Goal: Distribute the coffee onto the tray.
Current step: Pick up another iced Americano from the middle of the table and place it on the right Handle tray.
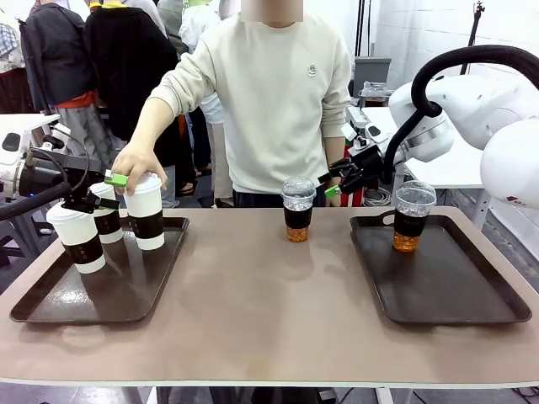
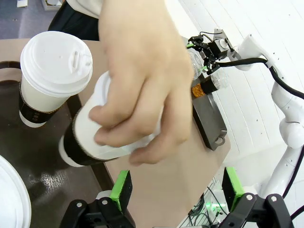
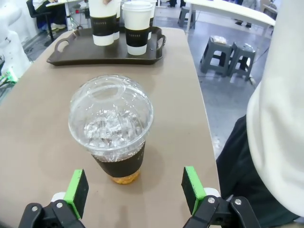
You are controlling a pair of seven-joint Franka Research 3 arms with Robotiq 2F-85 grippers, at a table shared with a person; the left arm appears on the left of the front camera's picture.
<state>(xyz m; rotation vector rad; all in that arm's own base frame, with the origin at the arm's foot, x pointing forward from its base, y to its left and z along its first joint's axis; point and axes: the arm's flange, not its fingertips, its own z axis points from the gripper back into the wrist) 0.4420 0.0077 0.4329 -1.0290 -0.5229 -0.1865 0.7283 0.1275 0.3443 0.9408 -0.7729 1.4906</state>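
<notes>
With jaws spread, the right gripper [image 1: 330, 184] hung just beside the iced coffee [image 1: 297, 210] on the table [image 1: 253, 311], not yet on the right tray [image 1: 438, 290]; pinching its dome lid [image 1: 298, 190] could have tipped it.

Place: robot lab in an open hall.
Robots: white right arm [image 1: 472, 109] with a thick black hose [image 1: 480, 52]; white left arm [image 3: 9, 42]; both at one brown worktop [image 1: 253, 328].
Tooling: right pincer [image 3: 134, 189], black with green pads, seen from a wrist camera.
Furnishing: white tables [image 3: 228, 12], grey stools [image 3: 232, 59], bare grey floor [image 3: 228, 109].
Walls: white brick [image 1: 421, 29].
</notes>
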